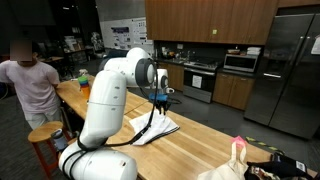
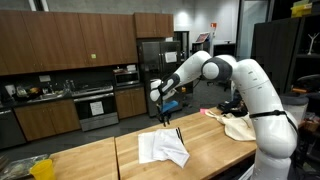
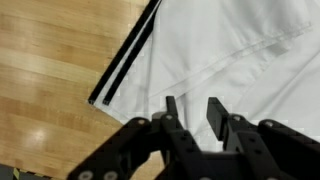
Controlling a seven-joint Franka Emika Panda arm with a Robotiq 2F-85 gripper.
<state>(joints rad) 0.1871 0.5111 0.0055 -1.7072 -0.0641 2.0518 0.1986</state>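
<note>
A white cloth [image 3: 230,50] with two black stripes [image 3: 125,60] along one edge lies spread on the wooden counter [image 3: 45,60]. In both exterior views it sits mid-counter [image 1: 155,128] [image 2: 163,148]. My gripper [image 3: 192,103] hangs a short way above the cloth, pointing down, near the striped edge. Its two fingers stand partly apart, with only the cloth below showing in the gap between them. In the exterior views the gripper [image 1: 163,97] [image 2: 165,117] hovers over the cloth's far part, clear of the counter.
A person [image 1: 30,85] stands at the counter's far end beside a wooden stool [image 1: 45,145]. A light bag with a pink top [image 1: 233,158] sits near one counter end, shown as a beige bag [image 2: 240,125]. A yellow object [image 2: 40,168] lies at the other.
</note>
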